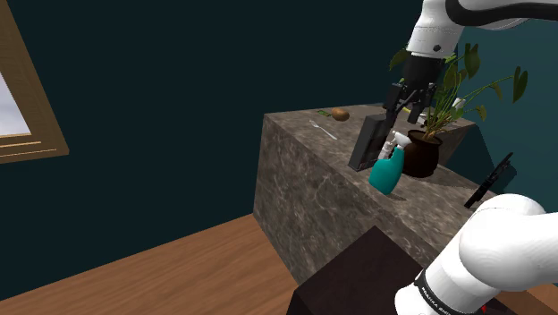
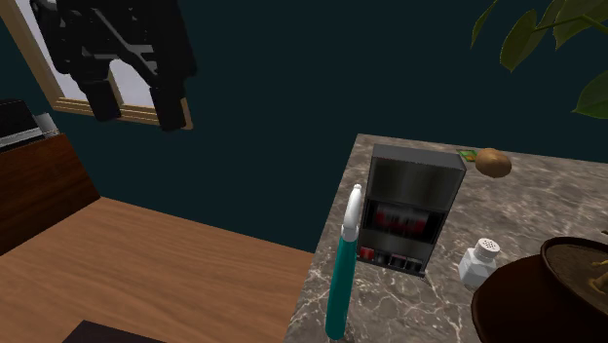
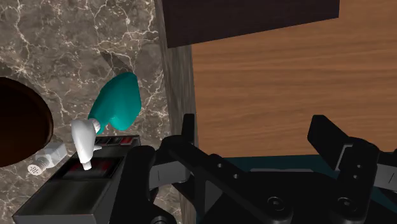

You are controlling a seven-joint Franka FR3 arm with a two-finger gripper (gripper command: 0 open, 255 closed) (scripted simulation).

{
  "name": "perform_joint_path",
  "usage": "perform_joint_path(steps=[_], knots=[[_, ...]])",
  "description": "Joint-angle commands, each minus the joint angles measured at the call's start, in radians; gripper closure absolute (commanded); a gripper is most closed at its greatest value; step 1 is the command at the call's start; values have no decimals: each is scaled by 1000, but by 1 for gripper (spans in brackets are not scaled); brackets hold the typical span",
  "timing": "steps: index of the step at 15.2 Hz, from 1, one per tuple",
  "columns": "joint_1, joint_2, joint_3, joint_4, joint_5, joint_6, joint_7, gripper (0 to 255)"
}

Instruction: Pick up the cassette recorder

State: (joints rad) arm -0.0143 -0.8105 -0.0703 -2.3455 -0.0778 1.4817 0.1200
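The cassette recorder (image 1: 366, 143) is a dark box standing on edge on the marble counter (image 1: 304, 170). Its face with the tape window and red buttons shows in the second exterior view (image 2: 408, 209). My gripper (image 1: 403, 111) hangs open a little above the recorder's top, holding nothing. In the wrist view the recorder (image 3: 79, 188) lies off to the side of one finger (image 3: 188, 130), outside the gap, and the gripper (image 3: 254, 130) looks down past the counter's edge at the wood floor. In the second exterior view the gripper (image 2: 136, 109) looms near the camera.
A teal spray bottle (image 1: 387, 172) with a white nozzle stands right beside the recorder. A small white shaker (image 2: 478, 262) and a dark plant pot (image 1: 423, 153) sit close behind. A brown potato-like lump (image 1: 340, 114) and a utensil (image 1: 324, 130) lie farther back on the counter.
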Motion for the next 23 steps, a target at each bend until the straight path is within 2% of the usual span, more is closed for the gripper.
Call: perform_joint_path(steps=[1,11,23], knots=[[0,0,0,0,0,0,0,0],[-121,372,-51,190,16,166,248,0],[-245,755,-166,484,72,239,491,0]])
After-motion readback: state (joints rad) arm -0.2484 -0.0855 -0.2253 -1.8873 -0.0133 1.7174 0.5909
